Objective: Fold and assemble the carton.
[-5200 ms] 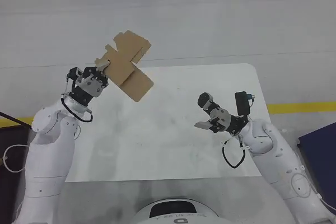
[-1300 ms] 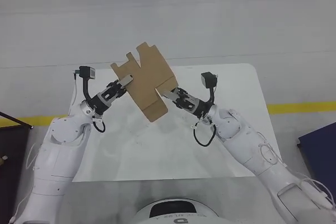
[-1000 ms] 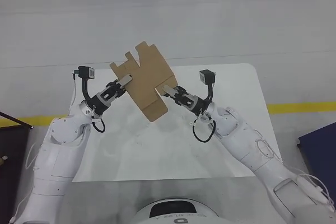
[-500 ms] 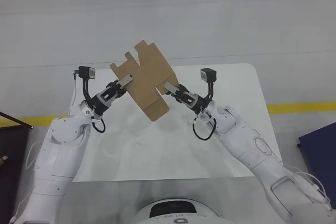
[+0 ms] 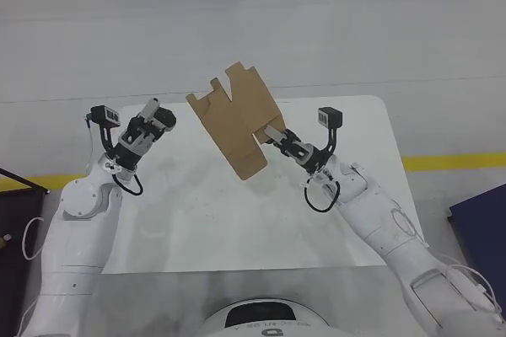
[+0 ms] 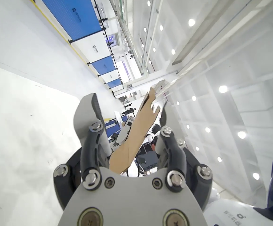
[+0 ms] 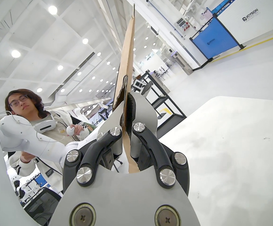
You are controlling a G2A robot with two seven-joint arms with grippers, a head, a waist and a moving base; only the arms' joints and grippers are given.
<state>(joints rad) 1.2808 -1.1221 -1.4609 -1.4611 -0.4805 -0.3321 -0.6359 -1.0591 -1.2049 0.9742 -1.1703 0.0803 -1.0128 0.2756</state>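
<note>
The flat brown carton point(image 5: 240, 118) hangs tilted above the far part of the white table point(image 5: 236, 219), its notched flaps pointing away from me. My right gripper point(image 5: 267, 132) is shut on its right edge; in the right wrist view the carton point(image 7: 127, 55) stands edge-on, clamped by the right gripper point(image 7: 127, 101). My left gripper point(image 5: 158, 114) stands open to the left of the carton, apart from it, above the table's far left corner. In the left wrist view the carton point(image 6: 138, 128) shows farther off beyond the left gripper point(image 6: 127, 104), whose fingers point(image 6: 89, 111) are spread.
The table surface lies bare beneath both arms. A yellow floor line point(image 5: 464, 160) runs past the table's right side. A dark blue object point(image 5: 489, 227) stands at the right edge, and a dark frame point(image 5: 0, 194) at the left.
My left gripper has let go of the carton, opened and drawn back to the left. The right gripper now holds the carton alone and has shifted it slightly right.
</note>
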